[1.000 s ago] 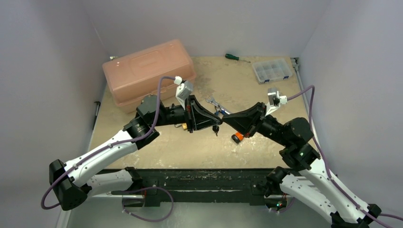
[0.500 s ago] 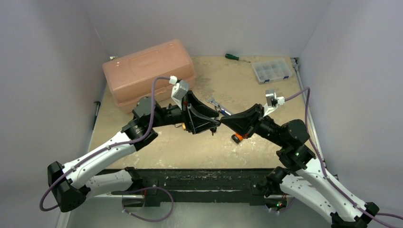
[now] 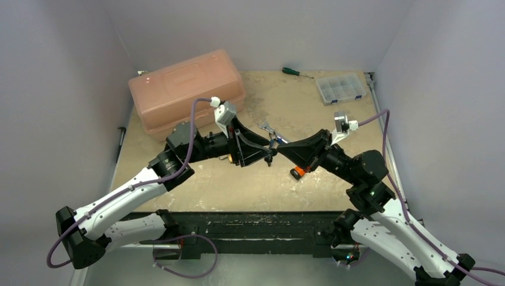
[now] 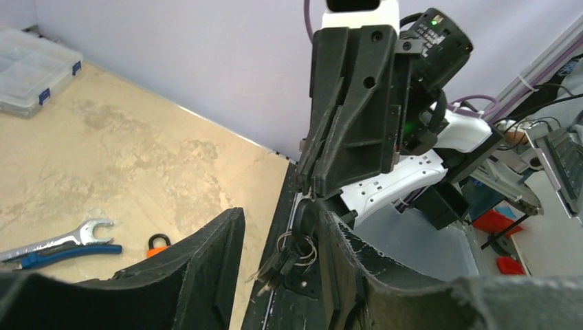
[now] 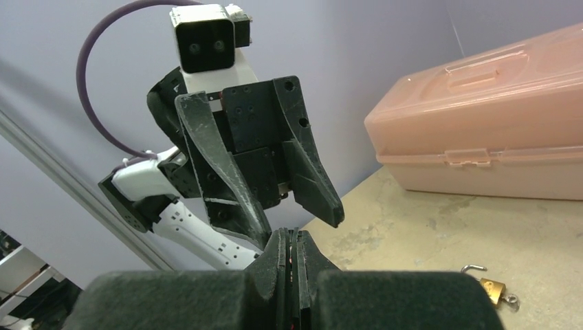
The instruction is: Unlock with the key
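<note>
A bunch of keys (image 4: 287, 260) on a wire ring hangs in the air between the two grippers; it is small in the top view (image 3: 270, 161). My right gripper (image 5: 291, 237) is shut on the black head of one key, its tip (image 4: 309, 196) just above the ring. My left gripper (image 4: 280, 214) is open, its fingers (image 5: 313, 172) standing on either side of the right gripper's tip; the key head lies close against one finger. An orange and black flashlight lies on the table below the right arm. A brass padlock (image 5: 493, 291) lies under the left arm.
A pink toolbox (image 3: 186, 89) stands at the back left. A wrench (image 3: 271, 131) lies on the table just behind the grippers. A clear parts organizer (image 3: 340, 88) and a green-handled screwdriver (image 3: 293, 72) lie at the back right.
My left gripper has opened and let go of the keys, which now hang from the shut right gripper. Both arms have shifted slightly left.
</note>
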Robot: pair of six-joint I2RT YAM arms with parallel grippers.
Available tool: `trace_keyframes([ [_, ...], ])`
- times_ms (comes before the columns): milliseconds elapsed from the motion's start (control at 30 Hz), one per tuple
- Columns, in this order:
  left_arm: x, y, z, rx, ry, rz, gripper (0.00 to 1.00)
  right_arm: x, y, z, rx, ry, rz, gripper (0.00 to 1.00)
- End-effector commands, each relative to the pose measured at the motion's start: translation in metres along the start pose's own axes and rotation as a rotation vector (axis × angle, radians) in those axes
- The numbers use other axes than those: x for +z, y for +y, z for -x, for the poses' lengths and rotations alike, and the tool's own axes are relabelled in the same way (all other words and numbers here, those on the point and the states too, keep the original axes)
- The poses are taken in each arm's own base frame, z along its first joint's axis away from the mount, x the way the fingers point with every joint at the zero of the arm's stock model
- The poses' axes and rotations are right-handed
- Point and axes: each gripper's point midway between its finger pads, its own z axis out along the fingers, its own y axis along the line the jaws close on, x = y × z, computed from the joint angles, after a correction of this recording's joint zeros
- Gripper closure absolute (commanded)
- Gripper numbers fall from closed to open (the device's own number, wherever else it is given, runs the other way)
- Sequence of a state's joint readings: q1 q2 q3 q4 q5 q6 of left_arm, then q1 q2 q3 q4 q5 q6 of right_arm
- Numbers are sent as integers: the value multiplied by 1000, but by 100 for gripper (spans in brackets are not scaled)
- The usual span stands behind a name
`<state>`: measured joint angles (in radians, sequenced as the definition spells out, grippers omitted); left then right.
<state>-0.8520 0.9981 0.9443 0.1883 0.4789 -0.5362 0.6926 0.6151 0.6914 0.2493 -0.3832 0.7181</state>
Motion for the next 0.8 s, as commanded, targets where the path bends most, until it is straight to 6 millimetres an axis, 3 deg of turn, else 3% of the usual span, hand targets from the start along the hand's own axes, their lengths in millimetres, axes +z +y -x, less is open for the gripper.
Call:
trace_keyframes([
  [0, 2, 8, -3, 9, 7, 29, 55, 2, 8, 19, -22, -55, 9, 100],
  [767, 14, 14, -22, -70, 56, 11, 61, 7, -18, 21, -48, -56, -124, 100],
])
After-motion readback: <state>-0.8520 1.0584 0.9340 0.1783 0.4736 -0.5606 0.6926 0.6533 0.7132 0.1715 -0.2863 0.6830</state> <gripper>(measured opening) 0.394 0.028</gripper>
